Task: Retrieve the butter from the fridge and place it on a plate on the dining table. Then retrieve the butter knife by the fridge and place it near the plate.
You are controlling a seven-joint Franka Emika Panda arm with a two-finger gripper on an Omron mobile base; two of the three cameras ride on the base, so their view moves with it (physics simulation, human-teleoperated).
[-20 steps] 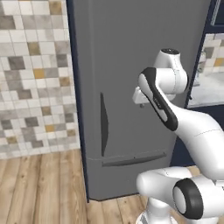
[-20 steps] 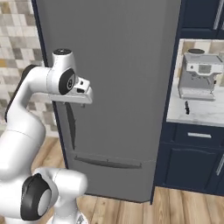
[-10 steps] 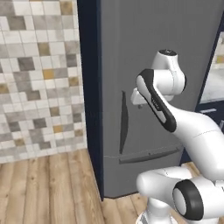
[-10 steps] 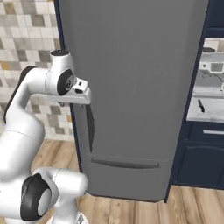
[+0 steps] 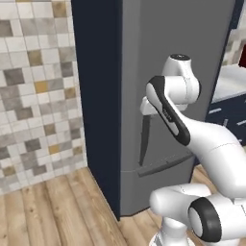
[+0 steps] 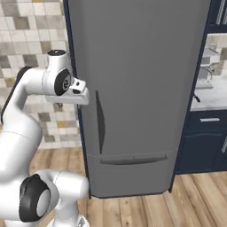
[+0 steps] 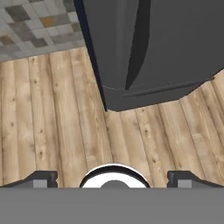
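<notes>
In the left base view, the fridge (image 5: pixel 178 57) fills the upper centre and right of the frame, matte grey, door closed, with a navy panel (image 5: pixel 96 96) along its left side. Its dark slim handle (image 5: pixel 144 139) runs vertically at mid-frame, partly behind the white arm, and a drawer seam crosses just below it. A mosaic tile wall (image 5: pixel 33 86) takes the left side and a wooden plank floor (image 5: pixel 53 211) the lower left. At the right edge sits a pale counter (image 5: pixel 230 79) over navy cabinets (image 5: pixel 226 113).

In the right base view, the fridge (image 6: pixel 142 66) stands in the centre, its handle (image 6: pixel 100 120) left of middle. The gripper (image 6: pixel 73 98) sits at the left of the frame, just beside the fridge's left edge, near the top of the handle but apart from it; its fingers are hard to make out here. At the right edge, a counter (image 6: pixel 210 97) holds a small dark item (image 6: pixel 196 98) that may be the butter knife, too small to be sure.

In the hand view, the gripper (image 7: pixel 113 178) looks down at the floor (image 7: pixel 52 122); its two finger tips (image 7: pixel 41 178) stand at the far lower left and lower right, spread wide with nothing between them. The fridge's lower front (image 7: pixel 175 39) and handle (image 7: pixel 136 43) occupy the upper right.
</notes>
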